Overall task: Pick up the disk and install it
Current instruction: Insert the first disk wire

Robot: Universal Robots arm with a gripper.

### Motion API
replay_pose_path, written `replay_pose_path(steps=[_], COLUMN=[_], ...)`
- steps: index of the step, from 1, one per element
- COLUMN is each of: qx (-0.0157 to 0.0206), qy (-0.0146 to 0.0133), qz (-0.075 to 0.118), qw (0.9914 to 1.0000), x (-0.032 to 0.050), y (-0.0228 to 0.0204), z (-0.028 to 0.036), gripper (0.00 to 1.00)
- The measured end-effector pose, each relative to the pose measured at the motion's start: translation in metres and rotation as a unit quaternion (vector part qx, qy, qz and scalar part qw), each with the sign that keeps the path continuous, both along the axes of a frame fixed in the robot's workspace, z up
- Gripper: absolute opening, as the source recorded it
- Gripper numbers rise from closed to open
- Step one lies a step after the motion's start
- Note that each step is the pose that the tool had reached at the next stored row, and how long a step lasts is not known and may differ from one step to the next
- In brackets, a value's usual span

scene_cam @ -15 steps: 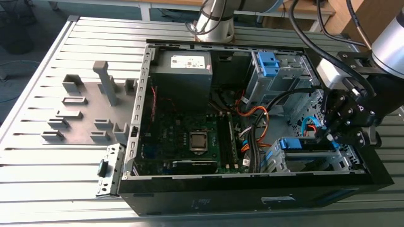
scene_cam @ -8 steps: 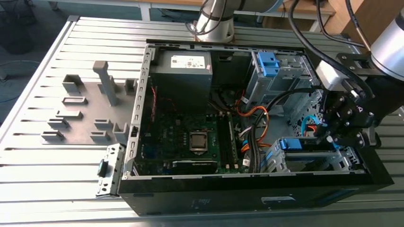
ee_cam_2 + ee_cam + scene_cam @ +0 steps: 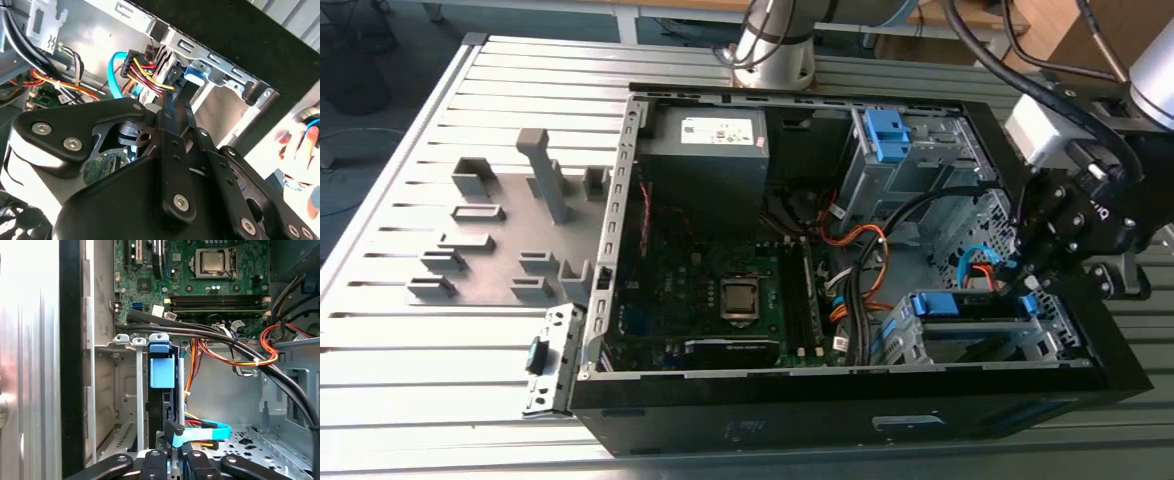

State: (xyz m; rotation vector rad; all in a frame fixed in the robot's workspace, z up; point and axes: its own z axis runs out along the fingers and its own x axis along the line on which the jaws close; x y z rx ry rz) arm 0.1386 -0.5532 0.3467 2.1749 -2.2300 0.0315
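Note:
The disk, a drive with a bright blue frame, stands on edge in the drive cage at the case's front corner, on the exterior view's right. The first wrist view has it edge-on, its blue tab at the cage's end. My gripper hangs just over the disk's cable end. Its black fingers are drawn nearly together and touch that end of the disk. In the second wrist view the gripper tapers to a nearly closed tip beside the coloured power cables.
A light blue data cable and orange and black wire bundles run close by the cage. The motherboard lies mid-case, with a grey metal box and a second blue-framed bay behind. A person's hand is outside the case.

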Motion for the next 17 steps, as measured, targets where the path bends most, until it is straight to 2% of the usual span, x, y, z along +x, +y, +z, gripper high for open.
replay_pose_path(steps=[3,4,6,9,11,13,17], qx=[0.0031,0.005,0.0096,0.0143,0.0149,0.015,0.0151], qy=[0.001,0.0024,0.0061,0.0105,0.0119,0.0119,0.0119], qz=[0.0,0.0,0.0,0.0,0.0,0.0,0.0], qw=[0.99999,0.99998,0.99994,0.99984,0.99982,0.99982,0.99981], x=[0.0007,0.0015,0.0032,0.0073,0.0102,0.0107,0.011], y=[0.0,0.0,0.0,0.0,0.0,0.0,0.0], z=[-0.0001,-0.0001,-0.0006,-0.0007,-0.0001,0.0054,0.0232], gripper=[0.22,0.22,0.11,0.11,0.11,0.11,0.11])
